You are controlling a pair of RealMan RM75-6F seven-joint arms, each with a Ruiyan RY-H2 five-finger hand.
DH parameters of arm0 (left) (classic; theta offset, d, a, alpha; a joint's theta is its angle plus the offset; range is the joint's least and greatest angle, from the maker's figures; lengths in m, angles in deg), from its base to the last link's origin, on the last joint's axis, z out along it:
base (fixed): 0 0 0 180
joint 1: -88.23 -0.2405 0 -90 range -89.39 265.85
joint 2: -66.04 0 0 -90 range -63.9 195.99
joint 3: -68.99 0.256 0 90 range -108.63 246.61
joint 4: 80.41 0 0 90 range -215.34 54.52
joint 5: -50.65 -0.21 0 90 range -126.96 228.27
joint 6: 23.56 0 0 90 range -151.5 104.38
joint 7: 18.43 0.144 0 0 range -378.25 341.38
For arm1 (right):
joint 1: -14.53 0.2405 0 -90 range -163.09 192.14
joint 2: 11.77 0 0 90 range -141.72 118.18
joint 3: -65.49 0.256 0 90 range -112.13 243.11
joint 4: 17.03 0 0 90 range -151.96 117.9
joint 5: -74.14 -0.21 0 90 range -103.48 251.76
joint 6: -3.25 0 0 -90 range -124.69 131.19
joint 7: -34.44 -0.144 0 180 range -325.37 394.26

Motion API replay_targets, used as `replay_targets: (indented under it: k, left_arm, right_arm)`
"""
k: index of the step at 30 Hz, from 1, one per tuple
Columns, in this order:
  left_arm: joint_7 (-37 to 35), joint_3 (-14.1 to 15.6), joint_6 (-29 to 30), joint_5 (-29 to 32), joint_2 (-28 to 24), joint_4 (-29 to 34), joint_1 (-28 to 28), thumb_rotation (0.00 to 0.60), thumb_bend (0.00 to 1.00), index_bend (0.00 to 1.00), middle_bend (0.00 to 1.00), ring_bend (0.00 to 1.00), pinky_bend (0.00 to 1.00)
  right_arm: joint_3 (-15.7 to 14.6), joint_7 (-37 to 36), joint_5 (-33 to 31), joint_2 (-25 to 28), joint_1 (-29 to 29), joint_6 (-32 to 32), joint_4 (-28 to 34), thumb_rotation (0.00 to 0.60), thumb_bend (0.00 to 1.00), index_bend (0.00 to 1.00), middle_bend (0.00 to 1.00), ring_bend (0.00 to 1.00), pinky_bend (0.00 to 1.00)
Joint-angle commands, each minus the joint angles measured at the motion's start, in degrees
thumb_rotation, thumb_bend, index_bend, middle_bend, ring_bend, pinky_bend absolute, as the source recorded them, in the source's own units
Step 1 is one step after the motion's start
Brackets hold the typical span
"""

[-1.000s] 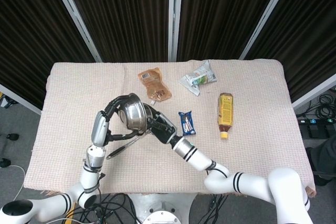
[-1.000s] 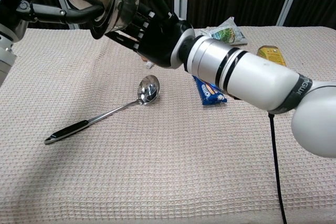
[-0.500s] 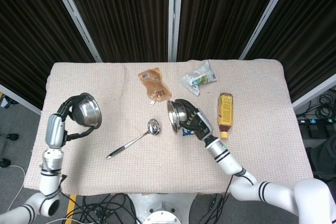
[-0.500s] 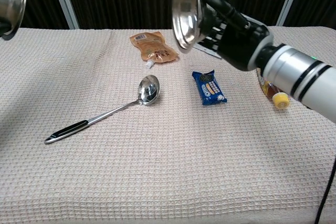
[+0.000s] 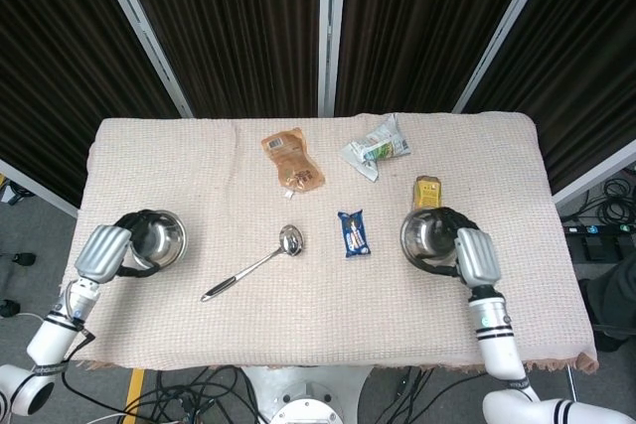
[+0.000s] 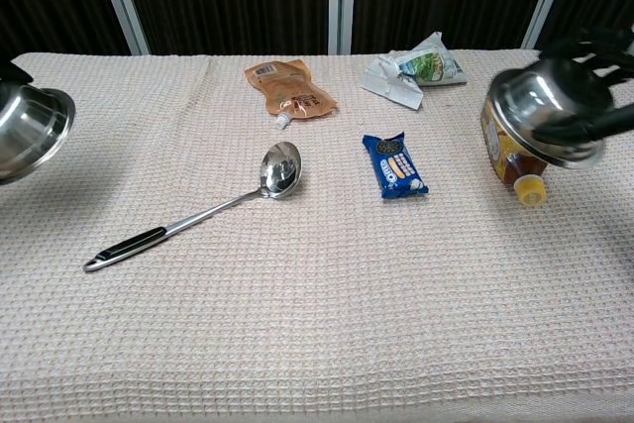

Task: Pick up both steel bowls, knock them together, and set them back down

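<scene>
Hands, both: your left hand grips the left bowl by its rim at the table's left edge; your right hand grips the right bowl at the right side, over the bottle. Both bowls are carried mouth-down and, in the chest view, appear clear of the cloth.

Change, largest first: a second ago the bowls met at table centre, above the ladle; half a second ago they had parted, mouths tilted sideways; now they are wide apart, levelled and low. The knock looks done; you are on the set-down.

Right bowl: hangs above the bottle, so place it beside, not on top.

Small items, unmoved: ladle, blue packet, brown pouch, green wrapper.
</scene>
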Motion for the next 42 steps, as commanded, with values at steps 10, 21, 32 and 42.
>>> replay_targets:
  k: [10,21,32,42]
  left_arm:
    - [3.39,0.34,-8.41,2.06,1.81,-4.36,2.92,0.6,0.02,0.54,0.49,0.42,0.58]
    - [2.91,0.12,-9.48,2.56,1.43,-4.37,3.24,0.6,0.0,0.02,0.0,0.0,0.19]
    - [6.54,-2.9,-0.07,6.1,1.36,-1.88,-2.05,0.6,0.0,0.02,0.0,0.0,0.11]
    - [15.13,-2.86,17.47,12.57,1.84,8.28,-17.93,0.6,0.0,0.02,0.04,0.0,0.15]
  right_arm:
    - [1.76,12.64,-10.73,0.37,-7.81,3.18,2.56,0.6,0.2,0.47,0.33,0.28,0.43]
    - [1.3,11.91,-10.42,3.43,-7.91,-4.84,2.66,0.6,0.01,0.04,0.05,0.02,0.07]
    - [2.29,5.23,-2.62,0.94,-10.02,-1.12,-2.09,0.6,0.0,0.0,0.0,0.0,0.0]
    - [-0.44,-4.93,9.08,-4.37,-14.02,5.46,-14.38,0.6,0.0,0.0,0.0,0.0,0.0]
